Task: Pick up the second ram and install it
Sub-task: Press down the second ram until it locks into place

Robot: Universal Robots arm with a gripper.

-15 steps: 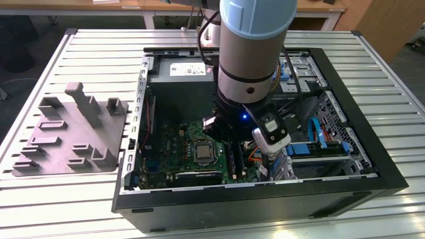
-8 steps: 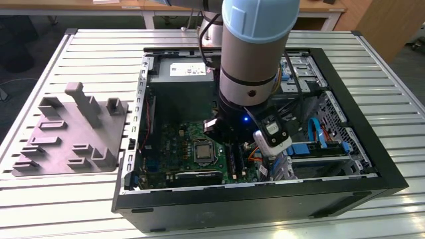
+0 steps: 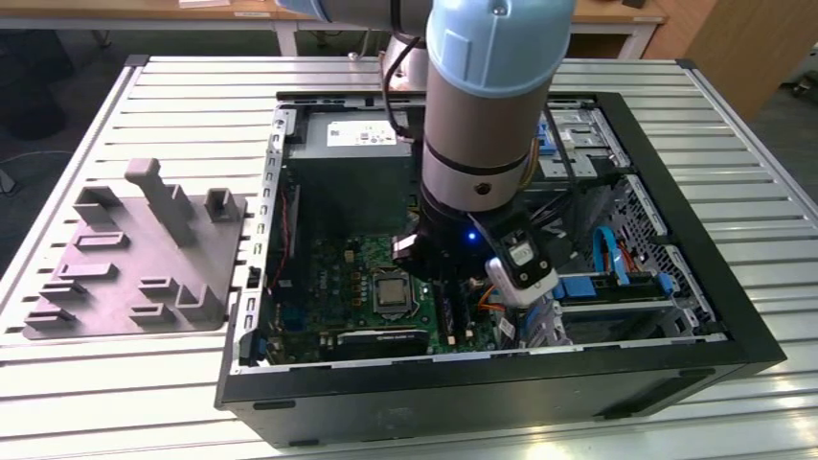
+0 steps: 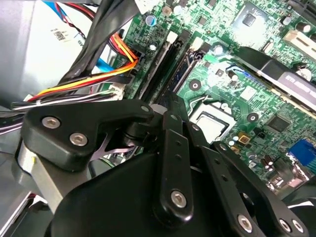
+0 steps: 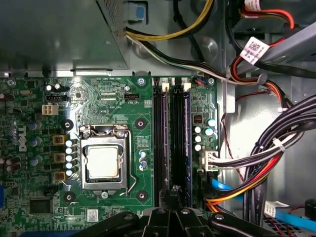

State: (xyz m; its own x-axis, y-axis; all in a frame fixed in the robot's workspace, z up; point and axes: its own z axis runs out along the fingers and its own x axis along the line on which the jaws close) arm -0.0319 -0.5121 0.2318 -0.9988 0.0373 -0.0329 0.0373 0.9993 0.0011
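The gripper [image 5: 173, 197] hangs directly over the memory slots [image 5: 171, 138] on the green motherboard [image 5: 123, 113], lined up along them for seating. A blue-edged strip, probably the second ram [image 5: 186, 138], stands in the slot just beyond it. Its grasp is clenched, with nothing in it.

Inside the open computer case [image 3: 665, 369], the gripper [image 5: 173, 195] works a narrow lane over the memory slots [image 5: 170, 138]. Bundled cables [image 5: 276, 158] crowd one side and the processor socket [image 5: 103, 160] the other; clearance there appears slim.
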